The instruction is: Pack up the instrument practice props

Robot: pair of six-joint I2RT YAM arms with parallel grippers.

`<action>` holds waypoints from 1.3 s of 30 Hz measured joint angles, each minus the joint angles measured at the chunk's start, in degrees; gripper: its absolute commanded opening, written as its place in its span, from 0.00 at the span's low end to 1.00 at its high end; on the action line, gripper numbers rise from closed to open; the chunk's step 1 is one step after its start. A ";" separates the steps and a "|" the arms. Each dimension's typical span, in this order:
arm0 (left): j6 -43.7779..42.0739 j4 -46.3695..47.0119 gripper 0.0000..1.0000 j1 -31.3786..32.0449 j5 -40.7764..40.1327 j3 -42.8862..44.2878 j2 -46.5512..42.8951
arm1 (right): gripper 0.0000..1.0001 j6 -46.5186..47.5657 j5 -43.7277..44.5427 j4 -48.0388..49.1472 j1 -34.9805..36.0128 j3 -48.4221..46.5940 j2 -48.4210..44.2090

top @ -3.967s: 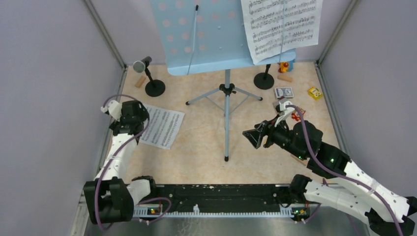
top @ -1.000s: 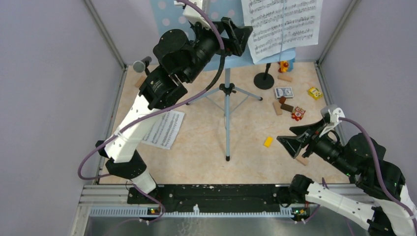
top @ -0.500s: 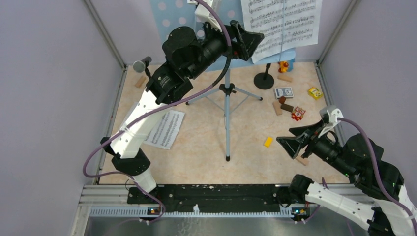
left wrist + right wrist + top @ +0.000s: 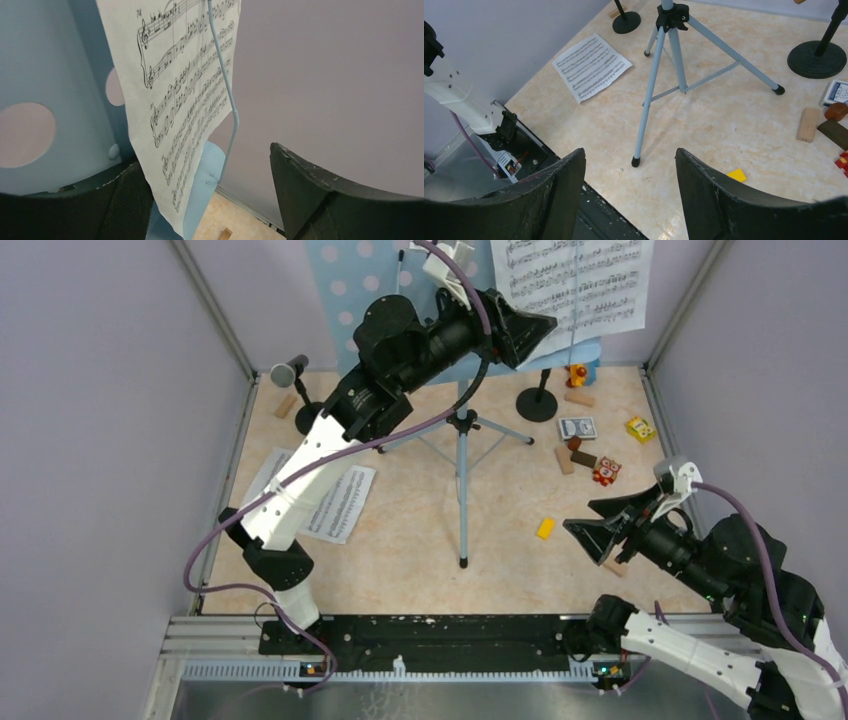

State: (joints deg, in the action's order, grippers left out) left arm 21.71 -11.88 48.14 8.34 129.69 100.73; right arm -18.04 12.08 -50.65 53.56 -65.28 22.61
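Left claw (image 4: 535,338) shifted rightward along music desk (image 4: 350,290); jaws spread, music sheet (image 4: 575,290) lower corner between them, ungripped. Right claw (image 4: 580,518) spread, empty, near right edge of tabletop (image 4: 400,560).

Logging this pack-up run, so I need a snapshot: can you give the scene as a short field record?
left gripper: open, raised; fingers either side of the hanging music sheet's lower edge, unclamped
right gripper: open, empty, well above the floor
music desk: upright on tripod
second music sheet: flat on floor, left
microphone: on left mic holder
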 measured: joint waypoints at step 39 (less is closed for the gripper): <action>-0.85 11.78 0.00 -0.63 -0.68 -6.38 1.46 | 0.63 17.57 10.14 3.23 -16.24 -71.08 57.48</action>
State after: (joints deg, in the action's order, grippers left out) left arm 20.86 -0.10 47.51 7.66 123.31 102.19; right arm -0.47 22.22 -47.42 37.32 -136.35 80.09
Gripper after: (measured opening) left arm 0.004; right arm 0.670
